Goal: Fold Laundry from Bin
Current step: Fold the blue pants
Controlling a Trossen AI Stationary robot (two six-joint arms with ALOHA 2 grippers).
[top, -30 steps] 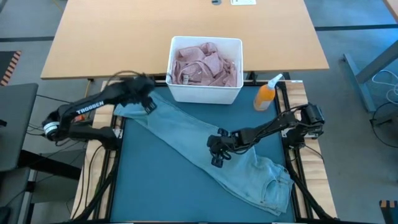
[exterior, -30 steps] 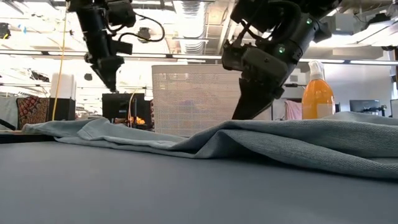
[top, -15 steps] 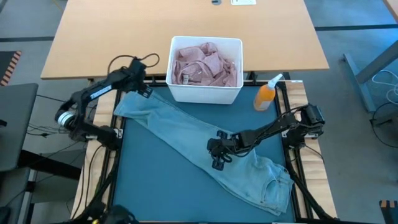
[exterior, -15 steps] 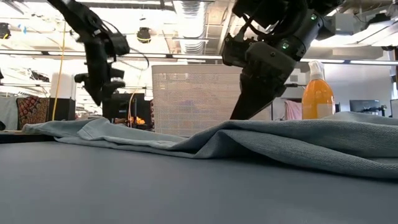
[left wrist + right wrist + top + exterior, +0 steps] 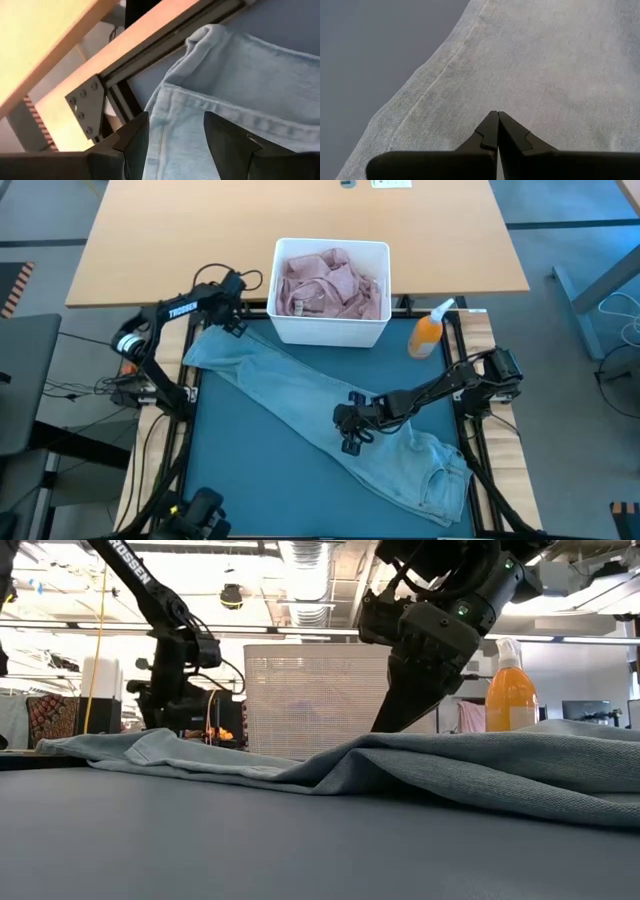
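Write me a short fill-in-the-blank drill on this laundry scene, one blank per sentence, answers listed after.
1. The light blue denim jeans lie spread on the teal-blue table mat, outside the white plastic ____.
2. The dusty pink shirt lies inside the white rectangular bin, and beside that bin stands an ____ spray bottle.
3. The right gripper is ____, its tips over the jeans' middle.
4. The left gripper, near the jeans' hem, is ____.

Missing words: bin; orange; shut; open

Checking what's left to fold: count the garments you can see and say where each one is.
2 for certain: the jeans spread across the mat, and a pink shirt bunched in the bin. More may be hidden under it.
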